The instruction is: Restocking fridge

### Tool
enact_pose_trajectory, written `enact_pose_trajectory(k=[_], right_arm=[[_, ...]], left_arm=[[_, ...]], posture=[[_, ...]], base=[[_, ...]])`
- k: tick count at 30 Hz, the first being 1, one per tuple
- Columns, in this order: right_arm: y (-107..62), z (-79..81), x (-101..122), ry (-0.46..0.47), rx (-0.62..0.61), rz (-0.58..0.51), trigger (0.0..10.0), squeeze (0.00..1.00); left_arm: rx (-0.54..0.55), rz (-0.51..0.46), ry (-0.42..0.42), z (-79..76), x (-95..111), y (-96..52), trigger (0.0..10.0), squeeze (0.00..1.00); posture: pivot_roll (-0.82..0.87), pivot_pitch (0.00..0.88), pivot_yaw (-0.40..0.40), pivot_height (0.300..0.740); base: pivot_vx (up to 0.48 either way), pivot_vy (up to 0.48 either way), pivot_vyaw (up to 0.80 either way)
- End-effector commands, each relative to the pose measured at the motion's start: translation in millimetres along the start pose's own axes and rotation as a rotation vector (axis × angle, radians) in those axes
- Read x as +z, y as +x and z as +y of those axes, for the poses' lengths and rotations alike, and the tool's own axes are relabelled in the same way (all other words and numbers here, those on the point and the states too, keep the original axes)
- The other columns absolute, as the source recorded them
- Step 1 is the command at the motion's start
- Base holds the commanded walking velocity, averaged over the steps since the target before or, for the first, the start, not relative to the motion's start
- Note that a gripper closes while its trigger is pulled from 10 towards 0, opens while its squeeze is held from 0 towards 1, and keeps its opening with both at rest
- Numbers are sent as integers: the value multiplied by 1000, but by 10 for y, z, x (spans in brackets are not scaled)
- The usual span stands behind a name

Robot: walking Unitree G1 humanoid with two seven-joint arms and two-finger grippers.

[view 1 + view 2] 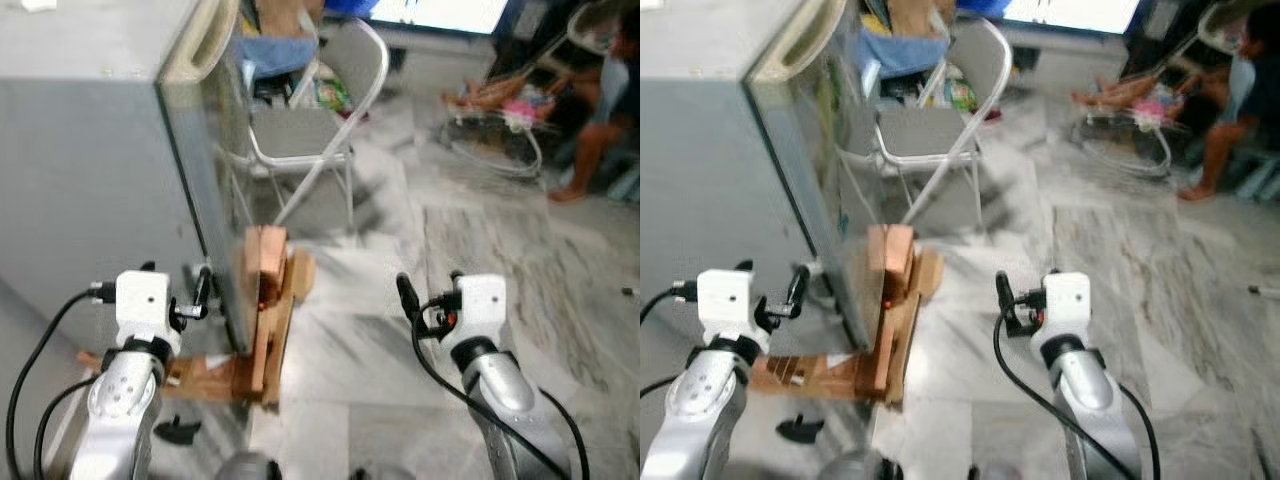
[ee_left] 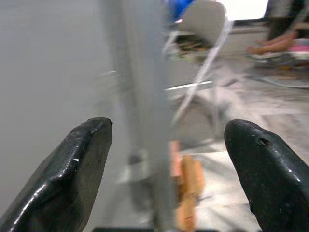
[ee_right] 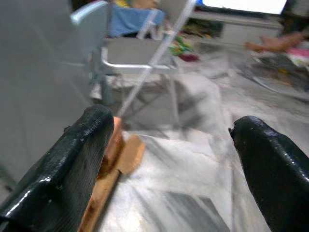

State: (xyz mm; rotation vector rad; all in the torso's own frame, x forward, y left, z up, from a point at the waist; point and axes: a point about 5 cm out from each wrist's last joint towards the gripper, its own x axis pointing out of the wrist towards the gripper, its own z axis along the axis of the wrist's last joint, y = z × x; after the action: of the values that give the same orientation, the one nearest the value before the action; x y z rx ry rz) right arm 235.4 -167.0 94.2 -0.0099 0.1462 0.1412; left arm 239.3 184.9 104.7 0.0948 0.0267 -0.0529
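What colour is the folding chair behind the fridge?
The folding chair is light grey, with a pale metal frame; it shows best in the left eye view.

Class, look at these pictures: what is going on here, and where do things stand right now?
A humanoid robot stands facing the corner of a grey fridge that rests on a wooden stand. Both arms are raised with nothing held. The left tool is open, close by the fridge's edge. The right tool is open over the marble floor. A folding chair stands behind the fridge, and a person sits farther back.

grey marble floor point(image 1: 500, 260); folding metal chair point(image 1: 320, 130) behind; bright screen point(image 1: 440, 12) beyond.
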Motion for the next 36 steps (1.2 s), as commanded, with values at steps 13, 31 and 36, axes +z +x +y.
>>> enact_pose_trajectory(k=[13, 31, 36], right_arm=[[0, -16, 2, -6, 0, 7, 10000, 0], [1, -7, 52, -20, 2, 0, 10000, 0], [-14, -32, 67, -23, -16, -3, 10000, 0]], left_arm=[[-22, -52, 6, 8, 106, 163, 10000, 0], [136, -3, 55, 208, 0, 568, 10000, 0], [151, -17, 57, 251, 78, 758, 10000, 0]], posture=[[86, 51, -48, 740], [43, 73, -48, 740], [33, 80, -48, 740]], base=[[63, 0, -62], [14, 0, 0], [0, 0, 0]])
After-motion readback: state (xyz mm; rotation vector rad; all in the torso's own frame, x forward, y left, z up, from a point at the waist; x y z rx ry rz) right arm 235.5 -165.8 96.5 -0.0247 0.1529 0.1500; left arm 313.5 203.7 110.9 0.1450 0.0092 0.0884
